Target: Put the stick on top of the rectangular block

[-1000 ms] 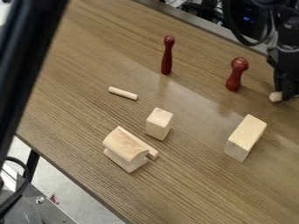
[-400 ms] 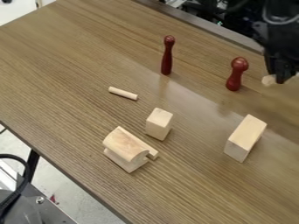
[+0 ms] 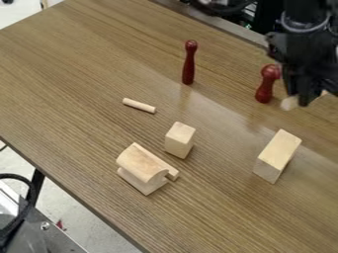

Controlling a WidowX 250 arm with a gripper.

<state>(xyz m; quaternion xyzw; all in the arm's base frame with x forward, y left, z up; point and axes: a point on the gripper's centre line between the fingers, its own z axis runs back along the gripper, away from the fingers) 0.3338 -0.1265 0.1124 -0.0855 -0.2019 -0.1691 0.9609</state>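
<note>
In the camera view my gripper (image 3: 304,99) hangs at the upper right, above the table and just right of the shorter red pin. It is shut on a light wooden stick (image 3: 289,103), whose pale end sticks out to the left of the fingers; the middle is hidden by them. The rectangular block (image 3: 277,154) lies on the table below and slightly left of the gripper, apart from it, its long top face bare.
A shorter red pin (image 3: 265,87) stands close to the gripper's left, a taller one (image 3: 189,64) farther left. A small dowel (image 3: 139,105), an upright small block (image 3: 180,140) and stacked wooden pieces (image 3: 143,168) are on the table (image 3: 79,84) to the left.
The gripper, holding the stick, has come up off the table at the right edge and then moved left and slightly down. The blocks and pins have stayed put.
</note>
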